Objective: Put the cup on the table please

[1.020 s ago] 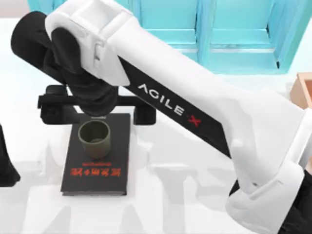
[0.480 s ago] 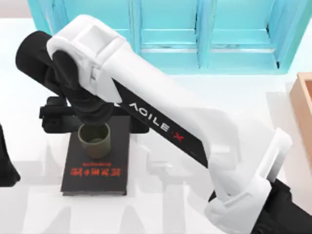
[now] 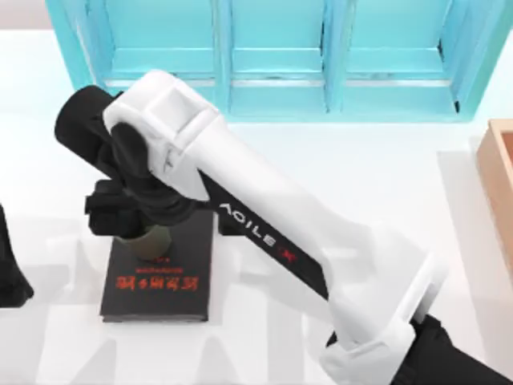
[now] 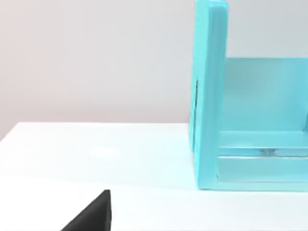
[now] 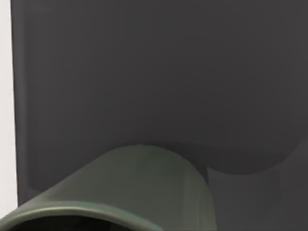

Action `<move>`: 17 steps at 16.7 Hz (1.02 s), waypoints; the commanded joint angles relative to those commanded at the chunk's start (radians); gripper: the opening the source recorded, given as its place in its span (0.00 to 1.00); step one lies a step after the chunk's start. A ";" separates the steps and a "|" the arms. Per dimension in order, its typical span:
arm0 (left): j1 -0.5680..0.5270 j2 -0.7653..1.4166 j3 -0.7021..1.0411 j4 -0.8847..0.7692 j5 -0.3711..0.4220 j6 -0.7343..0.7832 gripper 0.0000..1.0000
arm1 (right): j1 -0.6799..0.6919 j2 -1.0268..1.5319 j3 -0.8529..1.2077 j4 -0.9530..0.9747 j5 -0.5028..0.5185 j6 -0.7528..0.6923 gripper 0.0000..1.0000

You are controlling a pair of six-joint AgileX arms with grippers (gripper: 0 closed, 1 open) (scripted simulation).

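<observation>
One cup (image 3: 155,238) stands on the far end of the black book (image 3: 160,277), which lies near the left edge of the table (image 3: 385,184). The right gripper (image 3: 148,228) hangs directly over the cup, hiding most of it; whether its fingers are apart or clamped I cannot tell. The left arm sits parked at the table's left edge. A turquoise shelf cabinet (image 3: 272,56) lines the far edge.

olive-green cup (image 5: 144,183); black book (image 3: 168,273), red lettering; turquoise cabinet (image 3: 272,56).
</observation>
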 joint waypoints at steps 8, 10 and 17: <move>0.000 0.000 0.000 0.000 0.000 0.000 1.00 | 0.000 0.000 0.000 0.000 0.000 0.000 0.62; 0.000 0.000 0.000 0.000 0.000 0.000 1.00 | 0.000 0.000 0.000 0.000 0.000 0.000 0.47; 0.000 0.000 0.000 0.000 0.000 0.000 1.00 | 0.000 0.000 0.000 0.000 0.000 0.000 0.00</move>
